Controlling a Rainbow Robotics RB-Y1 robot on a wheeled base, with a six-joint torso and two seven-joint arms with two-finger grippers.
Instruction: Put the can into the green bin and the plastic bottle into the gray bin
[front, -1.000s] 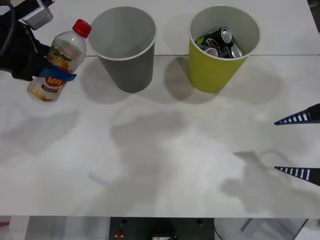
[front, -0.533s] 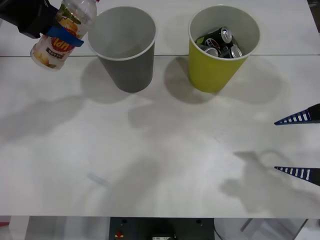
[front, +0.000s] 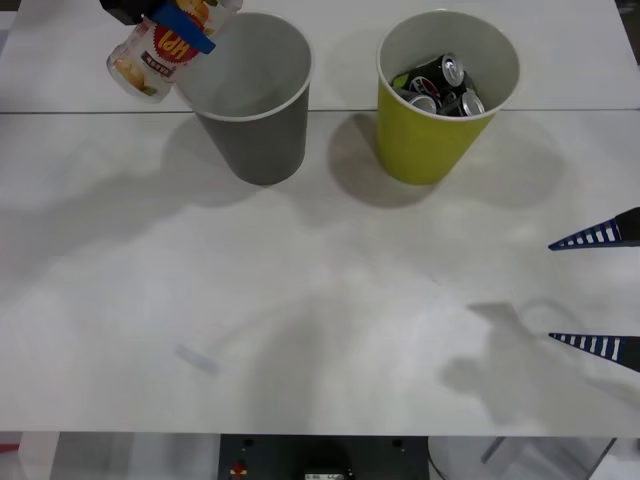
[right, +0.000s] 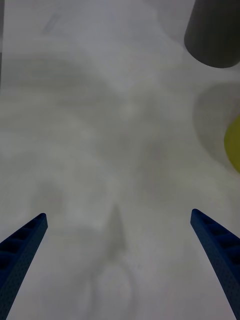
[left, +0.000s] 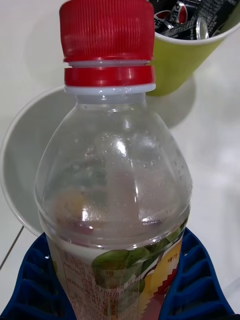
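Front view, far left: the left gripper (front: 180, 18) was closed on the bottle (front: 150, 55), its blue fingers (front: 185, 20) clamped across the label. The bottle was held in the air, tilted, at the top edge of the view, just beside the left rim of the gray bin (front: 250, 95) and partly overlapping it. In the left wrist view the bottle (left: 112, 200) stood between the 2 ribbed fingers (left: 35, 285), which pressed against its labelled body on both sides; its red cap (left: 106, 42) pointed to the top of the picture, and the clear upper part held no visible liquid.

Centre: the gray bin stood upright on the white table (front: 320, 320), its pale inside bare as far as could be seen. In the left wrist view its open mouth (left: 25, 165) lay behind the bottle.

Right of centre: the green bin (front: 445, 100) stood upright near the gray bin, apart from it, with several dark cans (front: 440, 85) inside.

Far right: the right gripper (front: 600, 290) hung above the table at the edge of the view, well apart from both bins, its 2 fingers spread wide with nothing between them. In the right wrist view the fingers (right: 22, 250) sat at opposite corners over bare table, with the gray bin (right: 215, 35) and a sliver of the green bin (right: 234, 145) farther off.
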